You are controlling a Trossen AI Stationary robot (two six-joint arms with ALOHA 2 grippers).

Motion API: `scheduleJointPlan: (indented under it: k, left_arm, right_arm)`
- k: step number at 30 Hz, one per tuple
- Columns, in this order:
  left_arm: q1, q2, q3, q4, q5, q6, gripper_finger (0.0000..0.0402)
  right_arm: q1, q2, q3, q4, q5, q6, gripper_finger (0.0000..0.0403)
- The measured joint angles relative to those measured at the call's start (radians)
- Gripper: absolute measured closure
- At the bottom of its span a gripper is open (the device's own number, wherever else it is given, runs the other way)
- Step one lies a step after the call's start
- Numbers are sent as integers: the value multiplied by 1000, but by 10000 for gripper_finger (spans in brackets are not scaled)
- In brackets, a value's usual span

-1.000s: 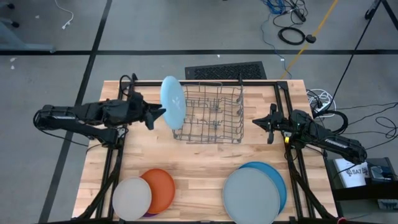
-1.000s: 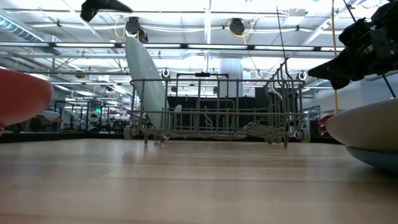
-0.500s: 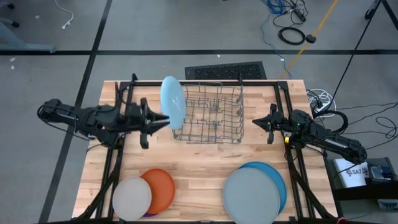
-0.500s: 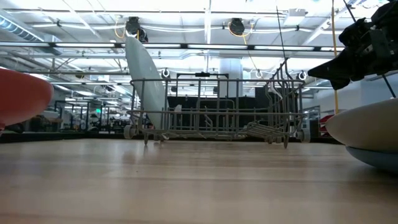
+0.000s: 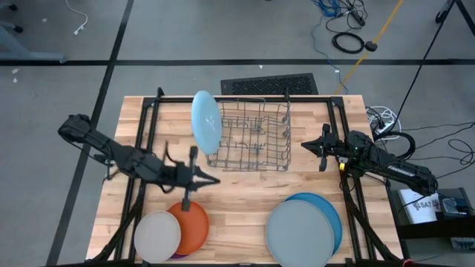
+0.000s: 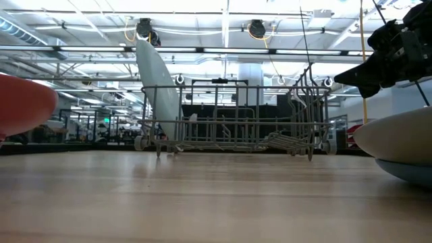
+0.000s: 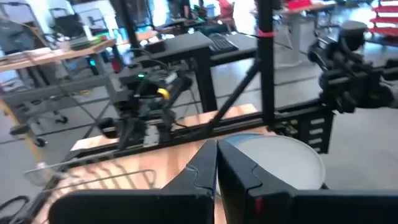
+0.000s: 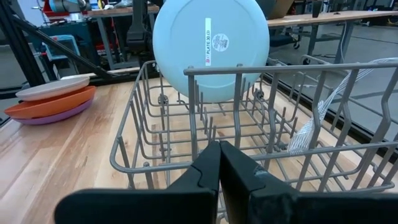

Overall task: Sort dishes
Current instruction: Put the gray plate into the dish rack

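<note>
1. Left gripper, fingers pressed together and empty, hovers high above the orange plate.
2. Right gripper, clenched empty, faces the light blue plate standing in the dish rack.

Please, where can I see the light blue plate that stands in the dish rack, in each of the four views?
High view: light blue plate stands on edge at the left end of the dish rack.
Low view: plate leans at the rack's left end.
Left wrist view: not in it.
Right wrist view: plate faces the camera at the rack's far end.
Shared landmark: the dish rack.
</note>
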Motion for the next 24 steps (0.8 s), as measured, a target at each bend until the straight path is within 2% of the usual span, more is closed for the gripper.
scheduleJointPlan:
  k: [7,11,18,24]
  left_arm:
    - [-15,192,172,-134,-4,62,381]
    - [-14,303,269,-200,-10,81,343]
    - [3,472,379,-201,-45,159,257]
    - [15,617,425,-192,-52,241,238]
  right_arm:
    - [0,0,0,3,0,13,399]
    - [0,0,0,13,0,18,399]
    - [0,0,0,40,0,18,399]
    - [0,0,0,54,0,25,399]
